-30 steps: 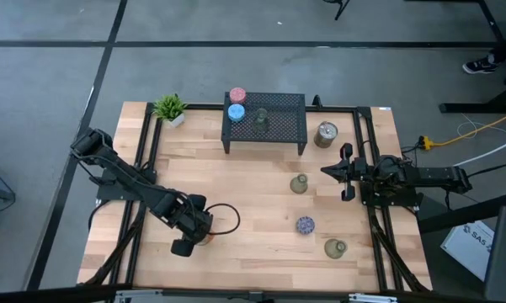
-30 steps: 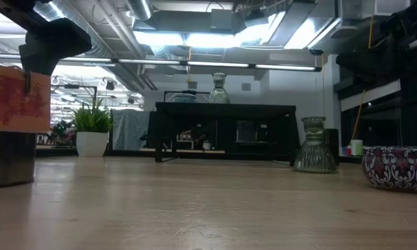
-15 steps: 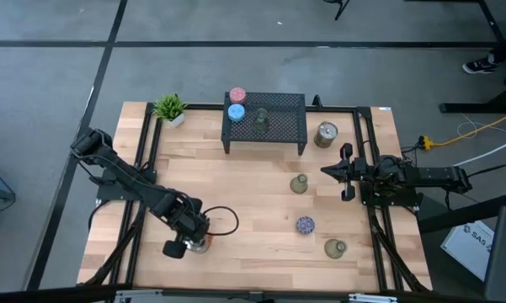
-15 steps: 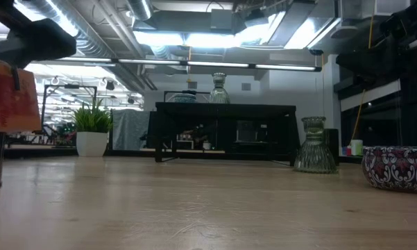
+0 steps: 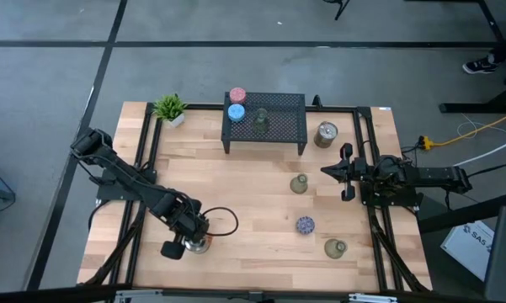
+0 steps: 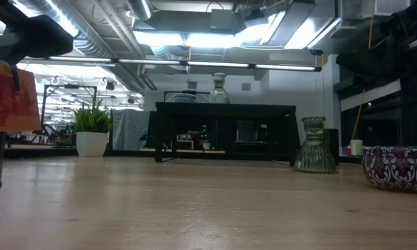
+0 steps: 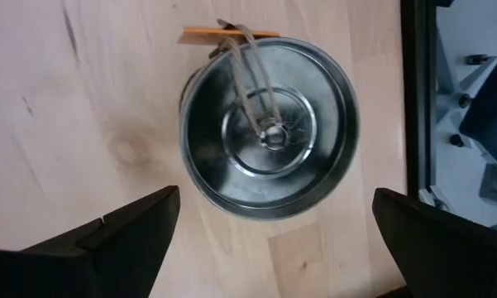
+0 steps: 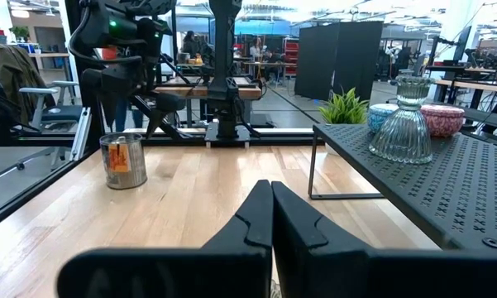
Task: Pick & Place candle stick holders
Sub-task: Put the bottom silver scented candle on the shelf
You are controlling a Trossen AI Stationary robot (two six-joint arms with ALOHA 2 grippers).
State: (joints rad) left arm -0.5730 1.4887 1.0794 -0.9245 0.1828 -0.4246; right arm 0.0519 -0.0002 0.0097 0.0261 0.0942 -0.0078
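left gripper (image 7: 269, 240) above shiny silver holder (image 7: 269, 128) on front-left table (image 5: 253, 194), fingers spread wide, not touching. farther, right gripper (image 8: 271, 217) at right edge, fingers pressed together, empty. glass holder (image 8: 401, 117) on black rack (image 5: 265, 118).

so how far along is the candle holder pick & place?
Three holders already sit on the black rack: pink holder, light blue holder and a clear glass holder. In hand: the left gripper hovers open directly over a silver tin holder on the table, not gripping. Left on the wood: another silver holder, two olive ones and the speckled blue one. The right gripper waits shut.
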